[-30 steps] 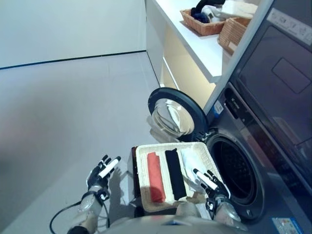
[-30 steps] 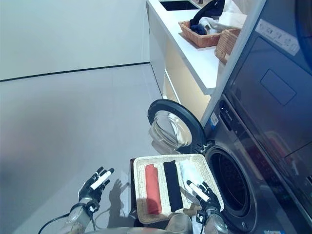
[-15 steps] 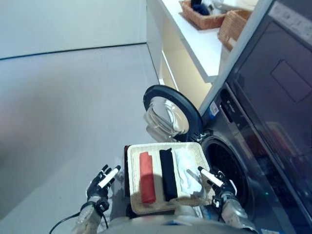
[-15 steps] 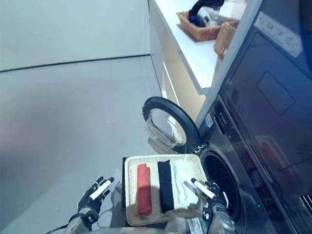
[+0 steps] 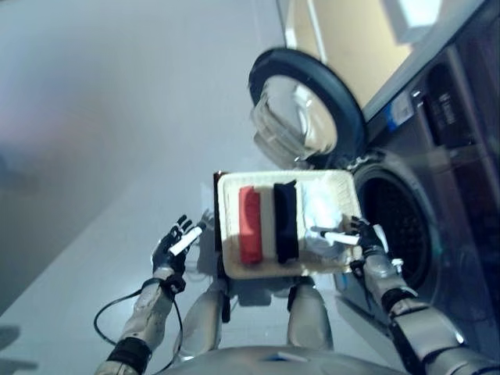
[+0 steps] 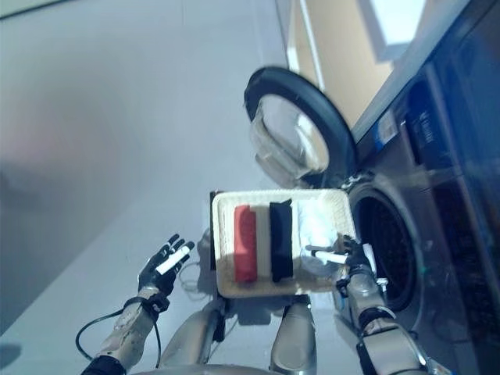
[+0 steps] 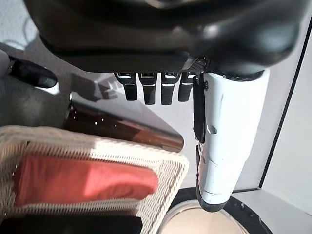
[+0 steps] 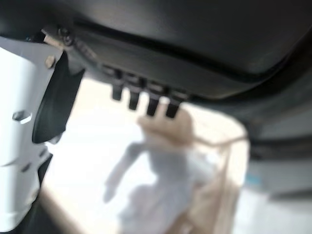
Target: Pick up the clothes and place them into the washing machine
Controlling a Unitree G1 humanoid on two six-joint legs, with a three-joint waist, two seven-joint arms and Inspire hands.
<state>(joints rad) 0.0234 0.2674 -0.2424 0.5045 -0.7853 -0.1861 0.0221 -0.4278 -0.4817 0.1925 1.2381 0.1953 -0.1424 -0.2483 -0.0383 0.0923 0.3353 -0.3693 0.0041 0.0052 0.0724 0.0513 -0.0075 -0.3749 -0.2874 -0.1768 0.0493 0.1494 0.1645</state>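
Light is even and fairly bright, with a cool cast over the pale floor (image 5: 117,117). The washing machine's door glass (image 5: 301,125) carries soft glare. Beside the basket (image 5: 230,234), faint shadows lie on the floor. Both eye views are smeared by motion blur. The white cloth (image 8: 161,180) in the right wrist view is out of focus.
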